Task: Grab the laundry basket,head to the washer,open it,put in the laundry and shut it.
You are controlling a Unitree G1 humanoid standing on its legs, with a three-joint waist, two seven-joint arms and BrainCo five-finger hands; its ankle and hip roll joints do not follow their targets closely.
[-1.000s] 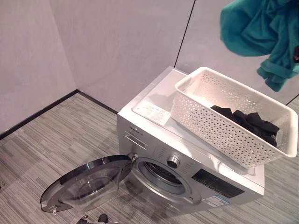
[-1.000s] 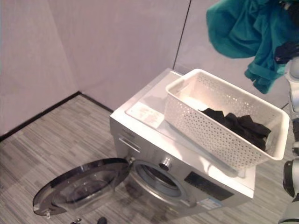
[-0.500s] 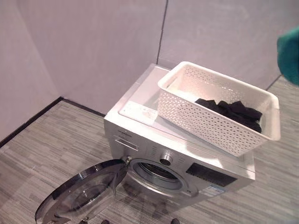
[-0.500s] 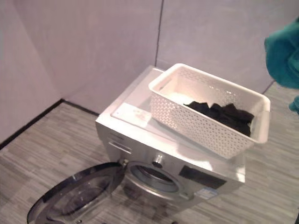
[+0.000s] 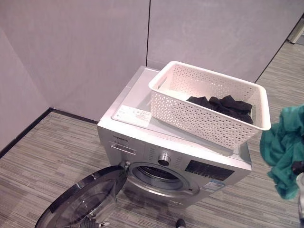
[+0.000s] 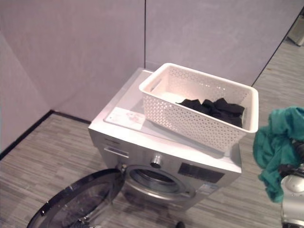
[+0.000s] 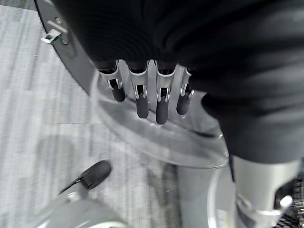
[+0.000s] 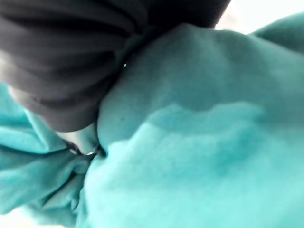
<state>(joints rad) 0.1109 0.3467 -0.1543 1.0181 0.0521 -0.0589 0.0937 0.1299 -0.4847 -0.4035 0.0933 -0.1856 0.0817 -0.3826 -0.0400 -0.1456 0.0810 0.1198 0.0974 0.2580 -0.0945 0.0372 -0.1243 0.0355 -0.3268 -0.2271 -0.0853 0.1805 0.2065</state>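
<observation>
Grey wood-grain floor [image 5: 52, 142] meets pale wall panels [image 5: 95, 42] along a dark baseboard [image 5: 28, 130].

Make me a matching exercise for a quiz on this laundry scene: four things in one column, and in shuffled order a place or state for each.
Things:
1. white basket
2. teal garment
3. washer door
4. black clothes

Places or states:
A. swung open, low by the floor
B. hanging from the right hand, off to the washer's right
C. sitting on top of the washer
D. lying inside the basket

Pairs: 1-C, 2-B, 3-A, 4-D
</observation>
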